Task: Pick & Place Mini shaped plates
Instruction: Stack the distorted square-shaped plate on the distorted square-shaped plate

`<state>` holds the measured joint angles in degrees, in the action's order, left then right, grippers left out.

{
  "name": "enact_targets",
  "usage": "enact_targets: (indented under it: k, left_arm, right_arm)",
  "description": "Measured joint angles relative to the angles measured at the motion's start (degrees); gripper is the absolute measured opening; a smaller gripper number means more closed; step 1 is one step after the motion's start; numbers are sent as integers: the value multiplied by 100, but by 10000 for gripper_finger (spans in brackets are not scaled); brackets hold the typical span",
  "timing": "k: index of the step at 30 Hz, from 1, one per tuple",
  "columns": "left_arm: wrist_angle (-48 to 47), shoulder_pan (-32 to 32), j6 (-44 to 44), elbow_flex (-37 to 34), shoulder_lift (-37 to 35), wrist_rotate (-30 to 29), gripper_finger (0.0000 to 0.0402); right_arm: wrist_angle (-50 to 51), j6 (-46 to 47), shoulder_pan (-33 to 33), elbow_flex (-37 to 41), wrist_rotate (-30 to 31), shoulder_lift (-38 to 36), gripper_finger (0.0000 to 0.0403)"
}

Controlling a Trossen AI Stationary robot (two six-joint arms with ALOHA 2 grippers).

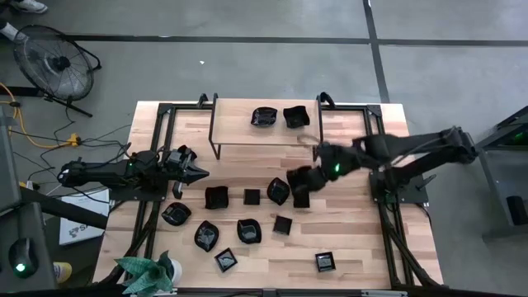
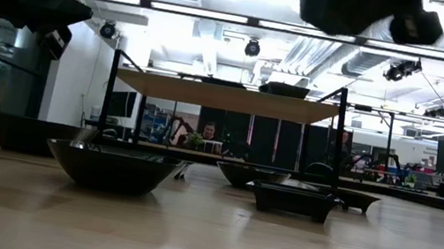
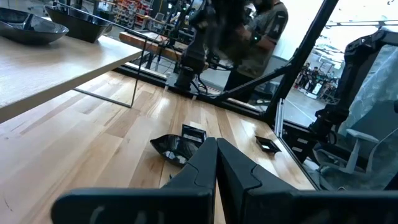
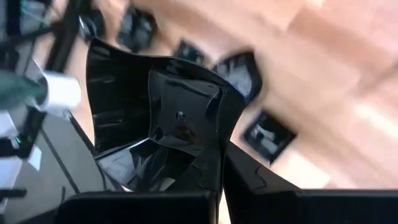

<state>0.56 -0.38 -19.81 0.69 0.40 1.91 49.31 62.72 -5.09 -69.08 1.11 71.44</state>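
Several glossy black mini shaped plates lie on the wooden table (image 1: 346, 227), among them a leaf-like one (image 1: 278, 190) and a square one (image 1: 283, 224). Two more (image 1: 264, 117) (image 1: 295, 117) rest on a raised shelf (image 1: 239, 132) at the far side. My right gripper (image 1: 299, 183) hangs high over the table's middle, shut on a square wavy-edged plate (image 4: 161, 106). My left gripper (image 1: 198, 173) waits shut at the left, pointing level toward the right. My right gripper pinches the square plate's rim (image 4: 208, 155) between its two fingers, at the edge nearest the wrist. The fingers slant down from the table's right side. The plate is lifted clear of the table and tilted, its hollow face toward the wrist camera.
A green plant in a white pot (image 1: 148, 274) stands at the near left corner. The shelf's thin metal legs (image 1: 213, 148) rise from the far half of the table. Bare wood lies at the right, past a lone plate (image 1: 325, 262) near the front edge.
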Motion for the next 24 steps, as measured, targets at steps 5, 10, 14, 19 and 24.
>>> enact_targets:
  k: [5, 10, 14, 19, 24]
  left_arm:
    - [0, 0, 0, 0, 0, 0, 1]
    - [0, 2, 0, 0, -2, 2, 1]
    - [2, 1, -1, 0, -1, 1, 1]
    - [0, 2, 0, 0, -2, 2, 1]
    - [0, 1, 0, 0, -2, 0, 1]
  right_arm:
    - [334, -576, 813, -573, -26, 9, 1]
    - [699, -1006, 1518, -1054, -42, 148, 1]
    - [853, -1320, 2000, -1430, -152, 355, 1]
    - [889, -1774, 2559, -1875, -470, 737, 1]
    - [1107, -2245, 3182, -2357, -821, 1172, 1]
